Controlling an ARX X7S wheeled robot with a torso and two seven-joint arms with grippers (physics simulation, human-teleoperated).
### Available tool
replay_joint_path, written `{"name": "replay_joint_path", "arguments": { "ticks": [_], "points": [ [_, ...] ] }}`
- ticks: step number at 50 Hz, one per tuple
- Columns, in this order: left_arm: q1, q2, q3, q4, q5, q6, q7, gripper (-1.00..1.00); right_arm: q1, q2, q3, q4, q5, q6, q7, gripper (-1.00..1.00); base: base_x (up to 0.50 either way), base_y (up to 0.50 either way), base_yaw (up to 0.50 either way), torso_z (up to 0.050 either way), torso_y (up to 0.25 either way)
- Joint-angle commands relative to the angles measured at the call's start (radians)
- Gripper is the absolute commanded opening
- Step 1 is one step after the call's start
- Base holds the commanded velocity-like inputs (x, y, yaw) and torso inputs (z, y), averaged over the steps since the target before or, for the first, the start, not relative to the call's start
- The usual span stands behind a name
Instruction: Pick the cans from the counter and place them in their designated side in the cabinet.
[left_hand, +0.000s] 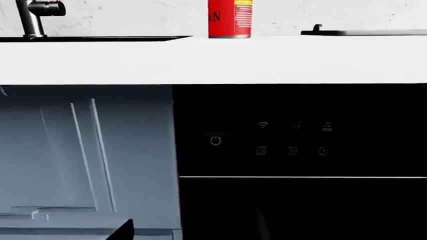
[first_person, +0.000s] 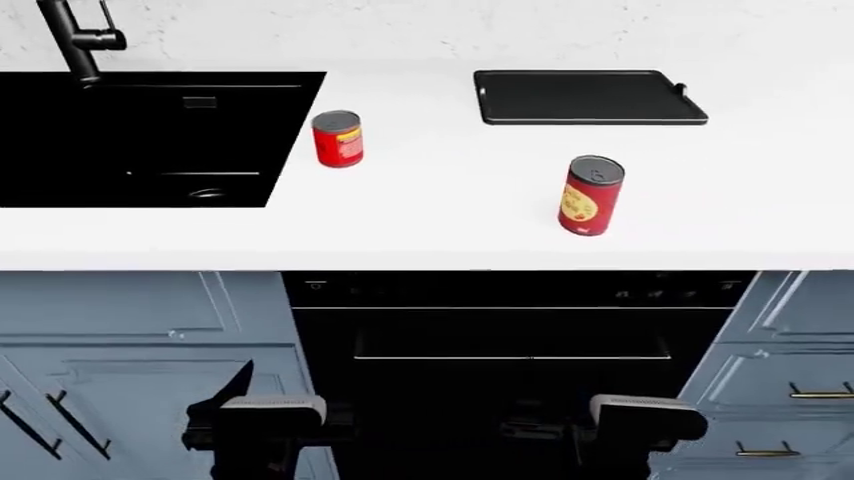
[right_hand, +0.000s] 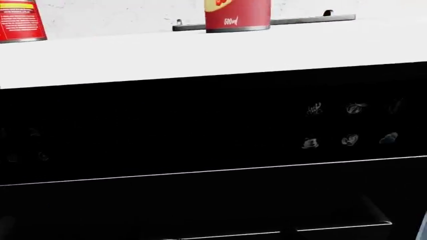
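- Left arm (first_person: 267, 425) and right arm (first_person: 641, 420): both low at the near edge of the head view, about 7 and 5 o'clock, below the surface's front edge and facing the dark appliance front (first_person: 521, 340). Only padded arm segments show; jaws are not clearly visible in any view, so cannot tell whether they are released or clenched. Nothing appears to be carried.
- Progress, judged: nothing done. Both cans stand on the surface; both picks and both placements remain.
- Near can (first_person: 590, 195): upright, dark red label with yellow patch, dark grey top, at about 1 o'clock from the frame centre, towards the front half of the surface (first_person: 441, 220). Right wrist view shows its base (right_hand: 237, 15) just above the front edge.
- Far can (first_person: 338, 138): upright, brighter red label, about 11 o'clock, just beside the sink's right rim, not touching it. The two cans are well apart.
- Containers: black sink (first_person: 147, 140) at 10 o'clock, no cans inside; a drain fitting shows at its floor. Flat black tray (first_person: 587, 97) at 1 o'clock, far back, carries nothing.
- Faucet (first_person: 74, 40) at the far left corner.
- Target cabinet: not identifiable here; only closed blue-grey lower doors (first_person: 134, 340) are in view, so the designated sides cannot be checked.
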Motion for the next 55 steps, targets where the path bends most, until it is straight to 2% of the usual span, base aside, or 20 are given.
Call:
{"name": "replay_joint_path", "arguments": {
  "ticks": [1,7,15,21,27,34,46,55],
  "points": [
    [0.002,-0.009,0.011,0.006,-0.01,0.0,-0.013,1.0,0.001,0.008,-0.012,-0.002,0.008,-0.007,0.014,1.0,0.07,-0.08,0.0,0.0,0.0],
    [0.002,-0.013,0.016,0.009,-0.017,0.004,-0.017,1.0,-0.005,0.024,-0.038,-0.025,-0.031,0.002,0.03,1.0,0.0,0.0,0.0,0.0,0.0],
    [0.002,-0.02,0.025,0.009,-0.019,0.019,-0.019,1.0,0.03,0.057,-0.042,-0.103,-0.066,0.118,0.069,1.0,0.0,0.0,0.0,0.0,0.0],
    [-0.009,-0.028,0.038,-0.002,-0.003,0.014,-0.027,1.0,0.085,0.115,-0.046,-0.238,-0.115,0.309,0.085,1.0,0.0,0.0,0.0,0.0,0.0],
    [-0.014,-0.033,0.037,0.001,-0.039,-0.003,-0.01,1.0,0.156,0.138,-0.009,-0.375,-0.057,0.494,0.063,1.0,0.0,0.0,0.0,0.0,0.0],
    [-0.013,-0.032,0.03,0.002,-0.066,-0.022,-0.016,1.0,0.269,0.136,0.03,-0.41,0.0,0.624,0.054,1.0,0.0,0.0,0.0,0.0,0.0],
    [-0.015,-0.043,0.047,-0.001,-0.073,-0.031,-0.013,1.0,0.424,0.126,0.028,-0.371,0.041,0.693,0.032,1.0,0.0,0.0,0.0,0.0,0.0],
    [-0.018,-0.046,0.05,-0.006,-0.082,-0.036,-0.02,1.0,0.515,0.108,0.004,-0.293,0.05,0.685,0.014,1.0,0.0,0.0,0.0,0.0,0.0]
  ]
}}
